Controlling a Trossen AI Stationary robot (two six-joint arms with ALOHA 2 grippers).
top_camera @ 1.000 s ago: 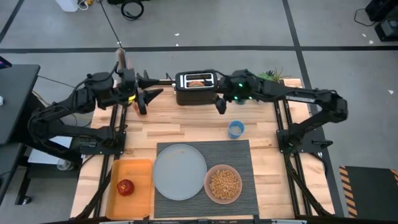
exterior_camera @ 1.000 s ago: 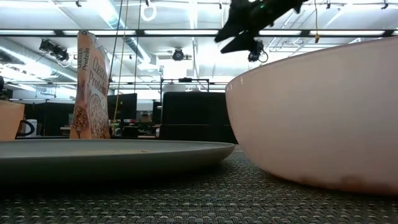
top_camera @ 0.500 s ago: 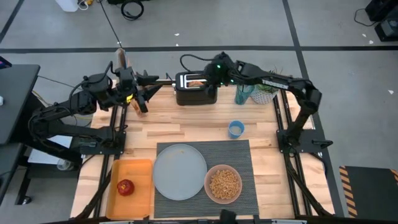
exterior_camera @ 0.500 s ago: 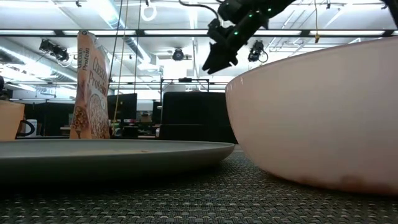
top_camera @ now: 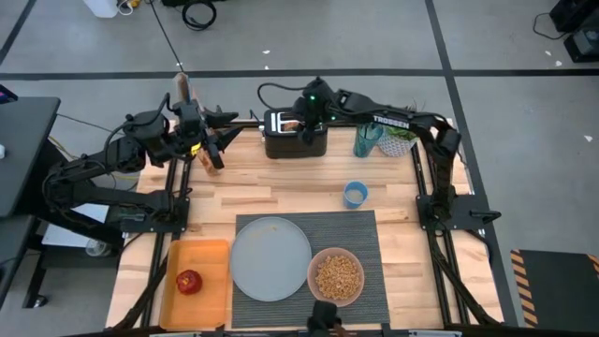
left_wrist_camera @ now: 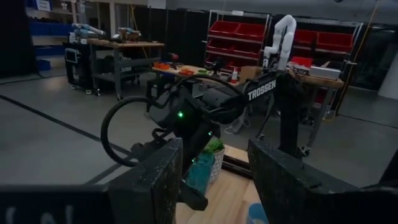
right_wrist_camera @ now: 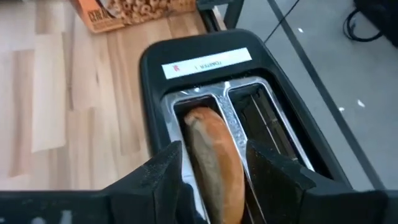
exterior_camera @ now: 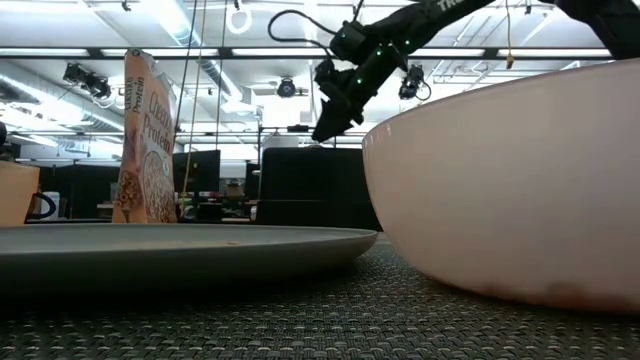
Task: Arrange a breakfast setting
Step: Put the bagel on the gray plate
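We see our right gripper [right_wrist_camera: 211, 177] poised directly over the black two-slot toaster [top_camera: 295, 134] at the table's far edge, fingers apart on either side of the browned bagel half [right_wrist_camera: 214, 158] standing in one slot, placed, we judge, to pinch and lift it. Our left gripper [left_wrist_camera: 214, 180] waits beside the cereal box [top_camera: 187, 98], fingers spread and empty. The pale wooden table [top_camera: 281, 187] carries the dark ribbed mat [top_camera: 360, 234], the blue-grey round plate [top_camera: 270, 258], the pink bowl [top_camera: 337, 276] of brown cereal and the red apple [top_camera: 189, 281] on a flat orange tray [top_camera: 211, 262], with grey workshop floor beyond.
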